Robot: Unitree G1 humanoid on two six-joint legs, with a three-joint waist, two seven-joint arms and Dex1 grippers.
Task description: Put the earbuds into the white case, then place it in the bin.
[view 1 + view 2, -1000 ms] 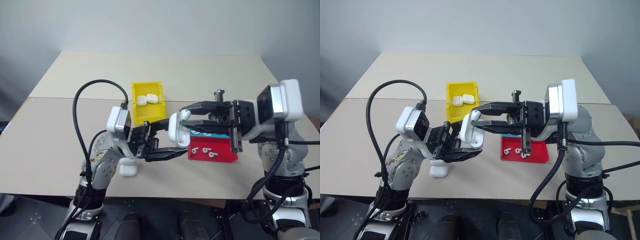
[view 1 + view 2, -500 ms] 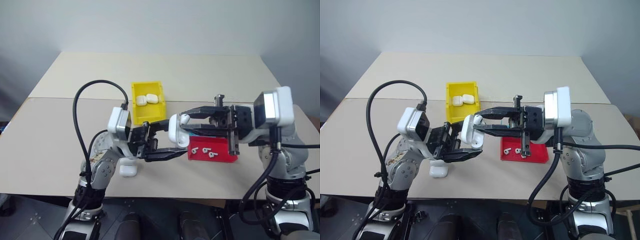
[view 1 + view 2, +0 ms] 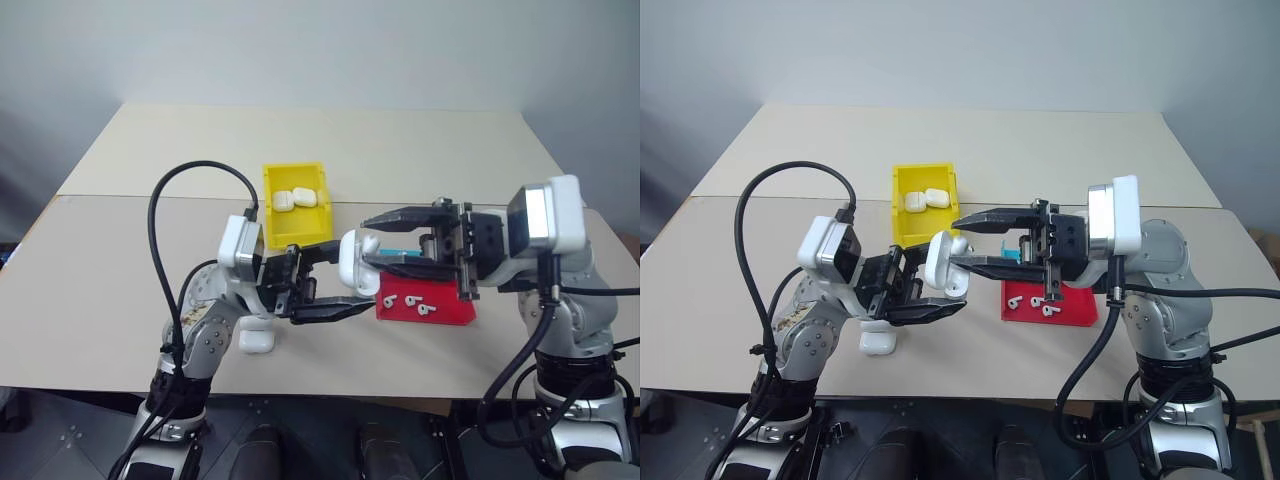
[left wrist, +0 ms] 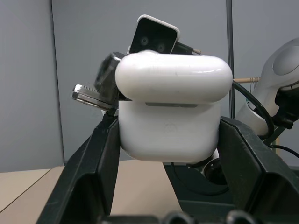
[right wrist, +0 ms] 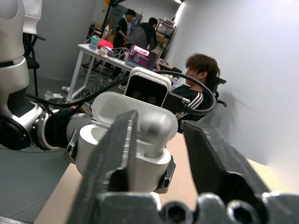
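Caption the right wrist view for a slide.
Right gripper open around an earbud sitting in the open case held by the left gripper.

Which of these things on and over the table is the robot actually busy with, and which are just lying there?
In use:
- white case, lid open, held by the left claw
- earbud standing in that case, at the right claw
- yellow bin

Lying about:
- earbuds in the red tray
- two cases already in the bin
- spare case on the table
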